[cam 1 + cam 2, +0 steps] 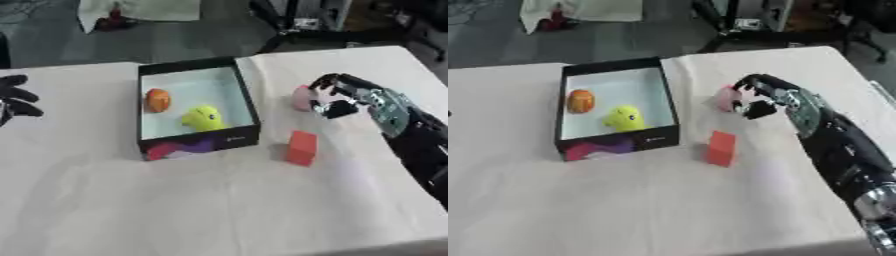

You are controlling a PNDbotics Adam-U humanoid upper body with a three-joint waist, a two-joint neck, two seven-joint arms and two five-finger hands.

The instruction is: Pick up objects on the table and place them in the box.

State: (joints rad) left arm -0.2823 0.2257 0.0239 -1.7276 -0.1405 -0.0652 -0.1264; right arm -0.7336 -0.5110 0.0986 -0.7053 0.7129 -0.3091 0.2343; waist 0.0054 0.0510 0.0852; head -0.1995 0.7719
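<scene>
Right robot hand point(337, 97) reaches for small pink object point(302, 97), right of black box point(248, 100); red block point(301, 147) nearby. Left robot hand point(16, 97) open.

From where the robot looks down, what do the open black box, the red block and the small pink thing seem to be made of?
The open black box looks like matte cardboard: thin straight walls, pale lining, printed front. The red block could be painted wood or plastic: flat faces, sharp edges, even colour. The small pink thing, beside the right hand, looks smooth and rounded, perhaps plastic or rubber; I cannot tell which.
</scene>
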